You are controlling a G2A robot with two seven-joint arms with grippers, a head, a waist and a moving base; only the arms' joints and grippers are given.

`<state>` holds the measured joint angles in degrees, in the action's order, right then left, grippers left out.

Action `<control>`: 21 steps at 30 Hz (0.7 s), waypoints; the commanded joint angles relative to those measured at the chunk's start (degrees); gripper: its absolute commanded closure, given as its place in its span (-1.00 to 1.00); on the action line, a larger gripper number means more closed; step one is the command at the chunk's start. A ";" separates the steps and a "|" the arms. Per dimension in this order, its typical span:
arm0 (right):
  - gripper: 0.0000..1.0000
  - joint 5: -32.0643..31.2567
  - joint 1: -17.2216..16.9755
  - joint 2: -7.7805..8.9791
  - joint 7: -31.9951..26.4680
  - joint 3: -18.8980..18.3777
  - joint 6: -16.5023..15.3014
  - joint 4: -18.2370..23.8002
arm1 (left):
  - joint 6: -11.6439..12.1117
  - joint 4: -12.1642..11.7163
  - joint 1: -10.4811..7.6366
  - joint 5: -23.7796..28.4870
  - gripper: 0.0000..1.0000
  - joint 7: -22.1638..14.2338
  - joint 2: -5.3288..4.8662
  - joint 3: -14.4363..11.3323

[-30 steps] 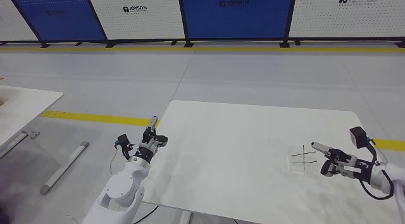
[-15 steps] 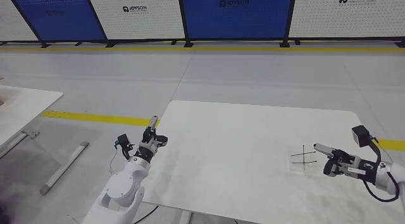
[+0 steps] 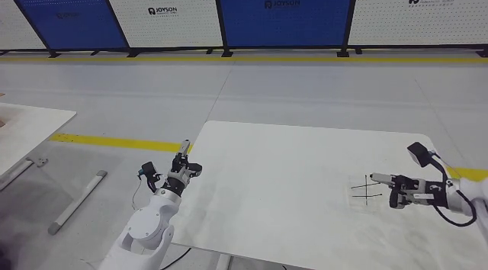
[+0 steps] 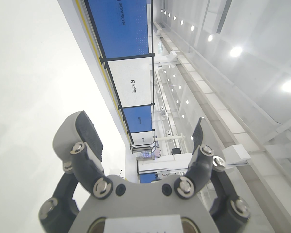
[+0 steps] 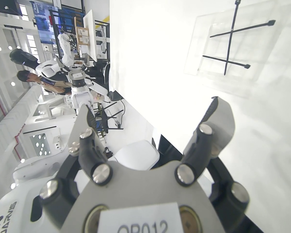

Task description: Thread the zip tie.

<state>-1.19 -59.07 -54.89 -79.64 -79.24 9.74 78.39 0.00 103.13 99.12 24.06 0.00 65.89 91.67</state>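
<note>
Three black zip ties (image 3: 366,189) lie crossed on a clear plastic sheet (image 3: 355,199) near the right side of the white table (image 3: 290,186). In the right wrist view the zip ties (image 5: 230,37) lie ahead of my right gripper (image 5: 150,112), which stands open and empty. My right gripper (image 3: 379,181) hovers just right of the ties in the top view. At the table's left edge my left gripper (image 3: 183,150) points toward the back; the left wrist view has this gripper (image 4: 145,127) open with nothing between its fingers.
Blue and white partition panels (image 3: 282,3) stand behind a yellow floor line (image 3: 114,143). Another white table (image 3: 30,129) sits to the left. The white table's middle is bare.
My right arm has shifted slightly left toward the zip ties and turned its wrist. The left arm has not moved.
</note>
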 commanded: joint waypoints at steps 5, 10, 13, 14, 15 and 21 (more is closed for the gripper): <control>-1.00 -0.04 -0.10 -0.04 0.00 -0.15 -0.04 0.12 | 0.00 0.00 0.00 0.00 -1.00 0.00 0.00 0.00; -1.00 -0.07 -0.62 0.02 0.00 0.36 -1.61 0.39 | 0.00 0.00 0.00 0.00 -1.00 0.00 0.00 0.00; -1.00 0.69 -1.72 0.97 0.00 -0.74 -5.94 -0.93 | 0.00 0.00 0.00 0.00 -1.00 0.00 0.00 0.00; -1.00 0.87 -1.91 1.29 0.00 -0.87 -6.63 -1.22 | 0.00 0.00 0.00 0.00 -1.00 0.00 0.00 0.00; -1.00 0.56 -2.02 1.64 0.00 -0.78 -7.27 -1.38 | 0.00 0.00 0.00 0.00 -1.00 0.00 0.00 0.00; -1.00 -0.93 0.14 3.65 0.00 1.35 -10.28 -4.50 | 0.00 0.00 0.00 0.00 -1.00 0.00 0.00 0.00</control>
<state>-2.01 -59.70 -51.50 -79.64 -78.61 -0.06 74.68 0.00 103.13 99.12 24.06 0.00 65.89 91.67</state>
